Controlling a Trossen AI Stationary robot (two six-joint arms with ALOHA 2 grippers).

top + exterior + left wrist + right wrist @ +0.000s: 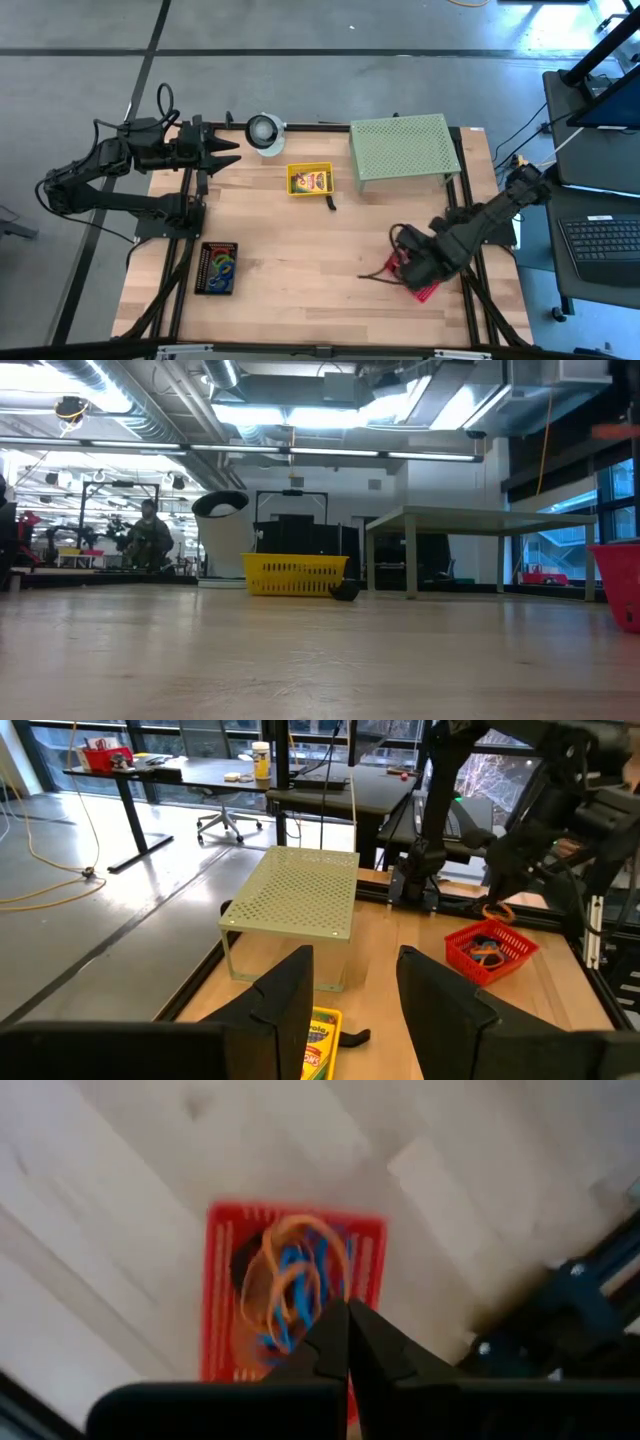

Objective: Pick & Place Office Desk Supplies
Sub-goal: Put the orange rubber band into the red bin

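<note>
wooden surface [300, 250], seen from above, carrying all items. pale green perforated stand [402, 148] at the far edge, right of centre; round white-and-grey roll [265, 130] at the far edge, left of centre.

left arm: parked at the far left corner of the surface, level and pointing toward the roll. left claw [225, 152]: fingers [290, 1005] apart, nothing between them. the left wrist view looks past them to the stand and the red basket.

right arm: reaches in from the right edge and bends down over the near right part of the surface. right claw [345, 1335]: fingers together, tips hanging directly above the red basket [290, 1290]; an orange band is pinched in them, and the tips hide part of the basket's contents.

yellow basket [310, 179]: centre of the surface, just left of the stand, holding a crayon box [318, 1045].

black tray [217, 267]: near left part of the surface, holding coloured loops too small to sort.

other rubber bands [295, 1285]: orange and blue loops tangled in the red basket.

black clip [330, 204]: loose on the wood, just beside the yellow basket.

judged risks: the bands lie interlaced, so a pinch on one loop would likely drag others out and scatter them. the red basket looks light and sits close to the surface's frame; a descending closed claw could push or tip it rather than enter it. the clip is small and flat, so it could easily slip from a grasp.
</note>
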